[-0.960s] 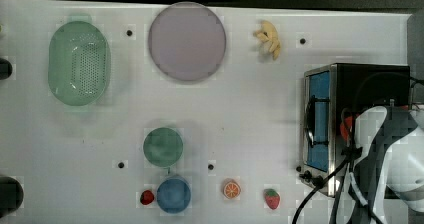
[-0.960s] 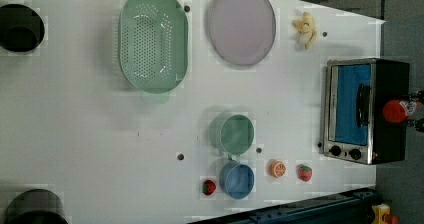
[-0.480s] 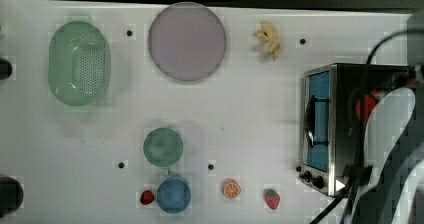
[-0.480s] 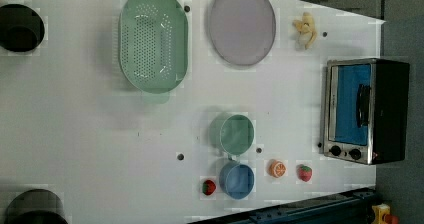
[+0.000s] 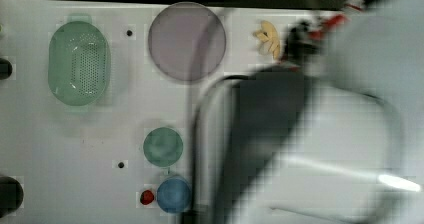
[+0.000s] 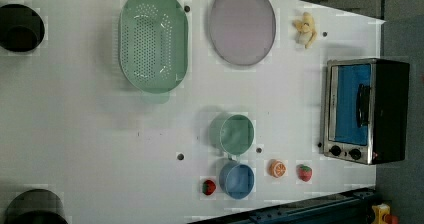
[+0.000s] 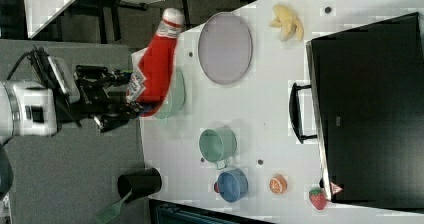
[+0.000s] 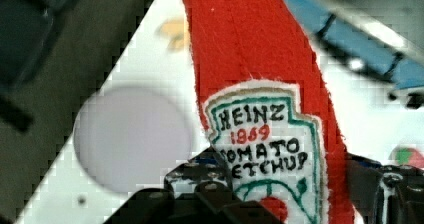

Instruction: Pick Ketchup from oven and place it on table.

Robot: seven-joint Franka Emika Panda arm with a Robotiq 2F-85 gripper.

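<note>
The red soft-fabric ketchup bottle (image 7: 155, 64) with its white cap is held clamped in the black gripper (image 7: 131, 98) at the right view's upper left, now carried clear of the black-topped toaster oven (image 6: 367, 110), whose top is seen bare; the white table (image 7: 260, 119) placement remains.

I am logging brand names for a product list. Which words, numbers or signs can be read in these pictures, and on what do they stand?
"HEINZ": label of the ketchup.
"1869": same label, in red.
"TOMATO": same label.
"KETCHUP": same label, first letter partly hidden by the gripper.
Small triangular sticker on the oven in the right view: too small to read.
</note>
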